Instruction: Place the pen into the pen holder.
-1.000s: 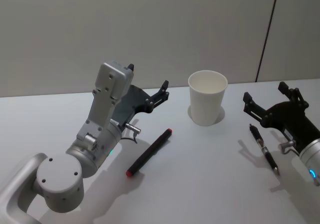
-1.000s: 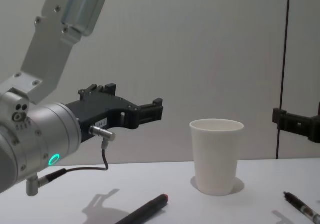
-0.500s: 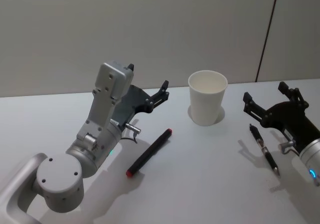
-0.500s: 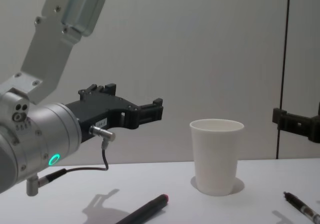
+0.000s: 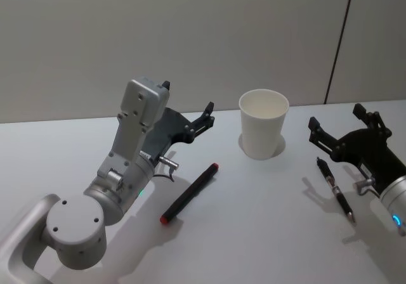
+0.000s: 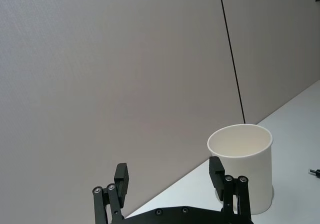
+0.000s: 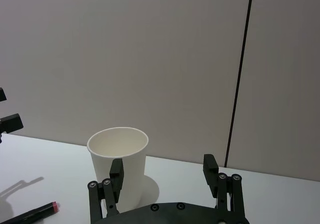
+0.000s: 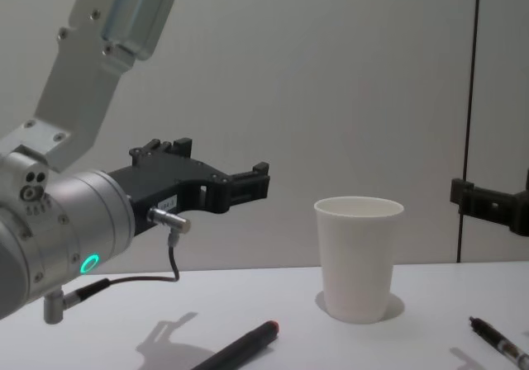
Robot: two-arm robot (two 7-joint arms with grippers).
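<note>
The pen holder, a white paper cup (image 5: 262, 125), stands upright and empty at the back middle of the table; it also appears as the cup (image 8: 357, 258). A black pen with red ends (image 5: 189, 194) lies on the table in front of my left gripper (image 5: 188, 97). That gripper is open and empty, raised above the table to the left of the cup (image 6: 242, 166). A slimmer black pen (image 5: 335, 189) lies at the right. My right gripper (image 5: 336, 118) hovers open and empty well above the table, to the right of the cup (image 7: 119, 164).
The white table (image 5: 266, 233) runs back to a plain grey wall with a dark vertical seam (image 5: 339, 40). My left arm's large grey joints (image 5: 76, 230) stand over the front left of the table.
</note>
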